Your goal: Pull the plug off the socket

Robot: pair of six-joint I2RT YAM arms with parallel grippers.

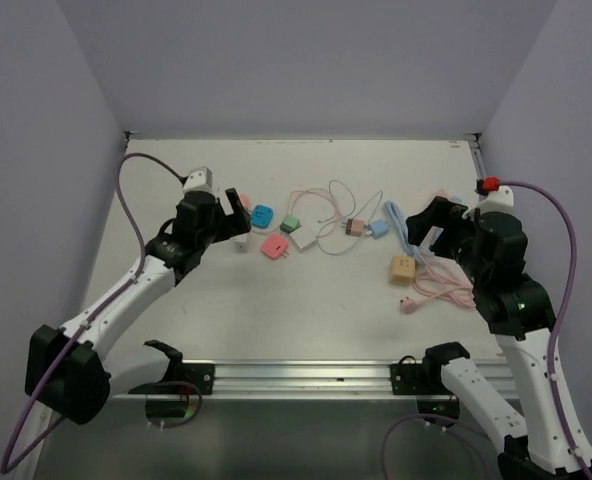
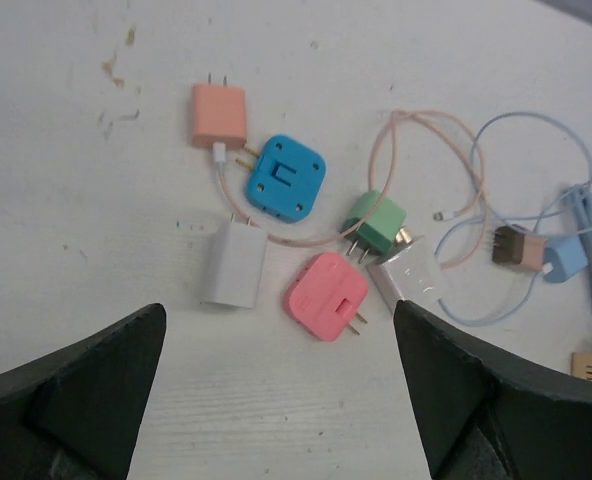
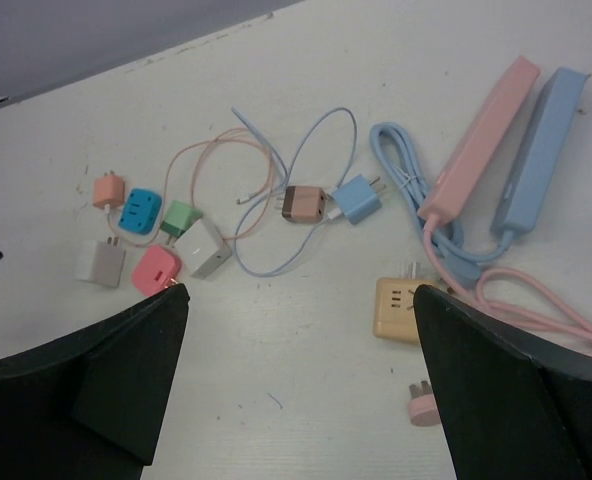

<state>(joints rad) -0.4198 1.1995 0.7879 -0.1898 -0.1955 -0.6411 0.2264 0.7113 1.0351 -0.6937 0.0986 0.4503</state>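
I am looking down at the white table (image 1: 316,320) and counting.

There are two long power strips, a pink strip (image 3: 481,135) and a blue strip (image 3: 541,150), lying side by side on the right. Each has a thick cord, a blue cord (image 3: 401,165) and a pink cord (image 3: 536,300).

There are ten small pieces. Six sit in a bunch on the left: an orange plug (image 2: 218,115), a blue block (image 2: 286,178), a green plug (image 2: 374,222), a grey plug (image 2: 234,265), a pink block (image 2: 326,295) and a white plug (image 2: 408,280). Two sit in the middle, side by side: a brown plug (image 3: 301,202) and a light blue plug (image 3: 356,200). The last two are the ones I care about. The yellow socket block (image 3: 396,308) lies on the table near the strips, and the pink plug (image 3: 423,402) lies just below it, close but not touching. The plug is out of the socket.

There are two thin wires, one pink wire (image 2: 431,116) and one blue wire (image 2: 532,113), looping between the pieces.

My left gripper (image 1: 228,212) hangs over the left bunch, its fingers (image 2: 106,370) spread wide with nothing in them. My right gripper (image 1: 428,228) hangs over the power strips, also wide open and holding nothing.

The table has a few small brown marks. A metal rail (image 1: 306,375) runs along the near edge. Three plain pale purple walls (image 1: 306,60) stand around it.
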